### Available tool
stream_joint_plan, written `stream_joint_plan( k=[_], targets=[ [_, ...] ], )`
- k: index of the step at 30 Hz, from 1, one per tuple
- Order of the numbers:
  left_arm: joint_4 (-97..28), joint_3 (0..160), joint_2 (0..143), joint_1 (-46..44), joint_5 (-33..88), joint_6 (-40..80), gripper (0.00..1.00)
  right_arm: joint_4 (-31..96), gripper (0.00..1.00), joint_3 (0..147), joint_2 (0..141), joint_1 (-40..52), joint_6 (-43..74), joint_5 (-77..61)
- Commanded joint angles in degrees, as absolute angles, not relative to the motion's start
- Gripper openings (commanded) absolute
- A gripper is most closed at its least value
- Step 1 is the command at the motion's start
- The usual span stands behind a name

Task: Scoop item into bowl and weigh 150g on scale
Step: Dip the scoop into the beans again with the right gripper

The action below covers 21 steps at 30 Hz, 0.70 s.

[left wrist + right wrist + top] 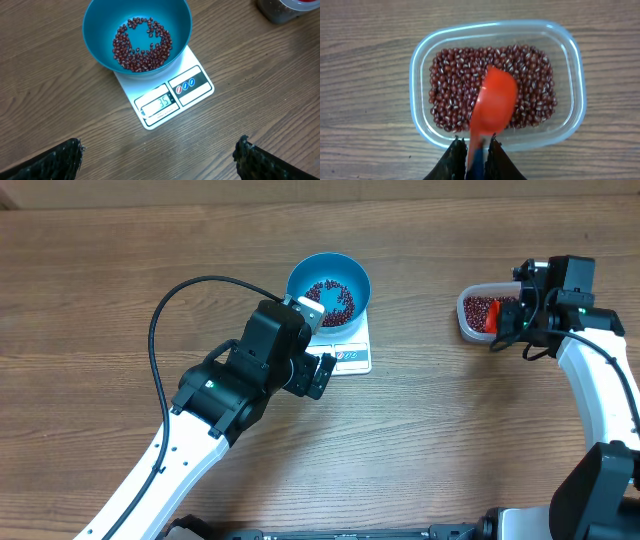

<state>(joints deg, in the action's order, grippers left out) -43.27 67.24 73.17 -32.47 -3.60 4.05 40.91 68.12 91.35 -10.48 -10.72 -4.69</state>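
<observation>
The blue bowl [358, 272] stands on the white scale [352, 358] with a thin layer of red-brown beans [335, 300] in it. In the left wrist view the bowl [97, 30], its beans [142, 45] and the scale [192, 90] lie ahead, and the display [159, 103] reads 35. My left gripper [160, 150] hangs open over bare wood in front of the scale. My right gripper [476, 145] is shut on the handle of a red spoon [492, 100]. The spoon's scoop end lies over the beans [455, 85] in a clear tub [422, 65].
The clear tub [465, 315] sits on the wooden table at the right, well apart from the scale. A black cable [160, 310] loops over the table left of the left arm. The right arm [600, 370] reaches in from the right edge.
</observation>
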Motion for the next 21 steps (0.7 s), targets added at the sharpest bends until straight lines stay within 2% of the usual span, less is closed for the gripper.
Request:
stream_joint_plan(
  k=[1, 21],
  targets=[
    [-43.0, 68.7, 73.5, -32.2, -2.9, 3.4, 1.0, 39.7, 0.16, 68.2, 91.0, -10.6, -10.5, -5.2],
    [-38.5, 68.7, 73.5, -32.2, -2.9, 3.4, 1.0, 37.6, 0.04, 68.2, 91.8, -10.6, -10.5, -5.2]
  ],
)
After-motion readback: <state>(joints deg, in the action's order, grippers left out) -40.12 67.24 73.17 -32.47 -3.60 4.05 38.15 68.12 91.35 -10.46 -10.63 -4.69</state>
